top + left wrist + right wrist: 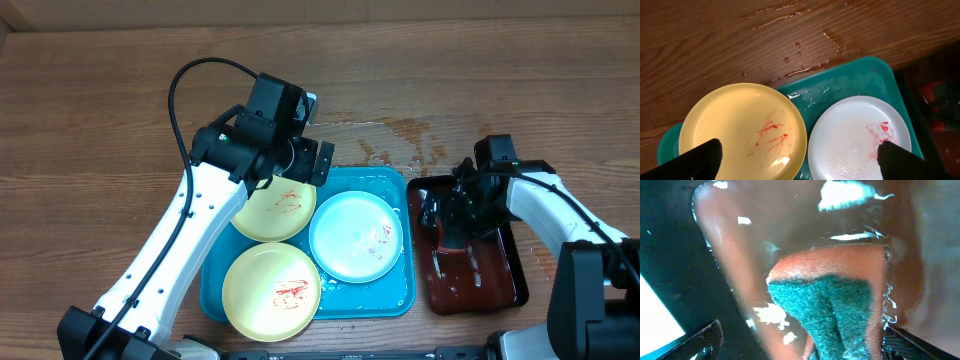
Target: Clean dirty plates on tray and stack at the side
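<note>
The turquoise tray (390,185) holds three plates. A pale yellow plate (272,212) with red smears lies at its far left, a white plate (355,237) with a faint red smear at the right, and a second yellow plate (272,290) at the near left. My left gripper (318,163) hovers open and empty above the tray's far edge. In the left wrist view its fingers (800,162) straddle the yellow plate (742,132) and the white plate (860,137). My right gripper (450,225) is low over the dark red tray, fingers (805,347) open around a green and orange sponge (830,310).
The smaller dark red-brown tray (505,275) with a black rim stands right of the turquoise tray and is wet inside. Water is spilled on the wooden table (400,135) behind both trays, and it also shows in the left wrist view (790,20).
</note>
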Robot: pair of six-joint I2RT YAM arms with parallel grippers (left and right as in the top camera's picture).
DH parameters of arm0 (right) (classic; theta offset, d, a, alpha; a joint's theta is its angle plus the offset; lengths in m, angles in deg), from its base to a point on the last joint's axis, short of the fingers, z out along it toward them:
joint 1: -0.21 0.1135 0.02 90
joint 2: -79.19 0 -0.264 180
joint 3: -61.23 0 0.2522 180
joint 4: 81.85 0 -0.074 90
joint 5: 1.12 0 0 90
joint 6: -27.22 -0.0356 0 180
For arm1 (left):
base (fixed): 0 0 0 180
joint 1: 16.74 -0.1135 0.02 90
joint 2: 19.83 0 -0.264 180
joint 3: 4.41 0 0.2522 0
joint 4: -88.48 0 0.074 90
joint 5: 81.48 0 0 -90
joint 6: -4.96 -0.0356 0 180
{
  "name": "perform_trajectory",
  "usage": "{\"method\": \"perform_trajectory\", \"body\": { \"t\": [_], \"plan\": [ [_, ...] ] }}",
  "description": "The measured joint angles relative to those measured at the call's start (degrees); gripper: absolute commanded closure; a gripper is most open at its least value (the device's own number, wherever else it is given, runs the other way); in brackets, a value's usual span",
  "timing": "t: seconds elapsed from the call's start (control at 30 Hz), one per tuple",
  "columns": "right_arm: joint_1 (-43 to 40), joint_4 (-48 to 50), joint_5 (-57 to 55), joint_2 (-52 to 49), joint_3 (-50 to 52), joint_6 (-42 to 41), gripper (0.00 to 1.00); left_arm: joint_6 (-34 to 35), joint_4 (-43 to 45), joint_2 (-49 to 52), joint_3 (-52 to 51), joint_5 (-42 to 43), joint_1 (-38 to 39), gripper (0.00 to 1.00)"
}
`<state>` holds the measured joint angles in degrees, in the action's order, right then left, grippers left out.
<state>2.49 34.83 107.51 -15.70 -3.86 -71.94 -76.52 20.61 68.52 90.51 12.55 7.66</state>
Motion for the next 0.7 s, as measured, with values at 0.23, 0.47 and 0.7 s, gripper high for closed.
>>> {"method": "perform_trajectory", "body": {
  "t": [0.23,0.47,0.7],
  "plan": [
    [0.07,-0.22,-3.39,0.00,0.00,-4.83,0.00,0.00,-0.09,0.00,-0.02,0.00,0.00,0.00],
    [0.13,-0.17,-6.03,0.00,0.00,-6.78,0.45,0.00,-0.09,0.00,-0.02,0.00,0.00,0.00],
    [0.11,-0.15,-7.56,-0.15,0.04,-7.19,0.57,0.00,-0.09,0.00,-0.02,0.00,0.00,0.00]
  ]
}}
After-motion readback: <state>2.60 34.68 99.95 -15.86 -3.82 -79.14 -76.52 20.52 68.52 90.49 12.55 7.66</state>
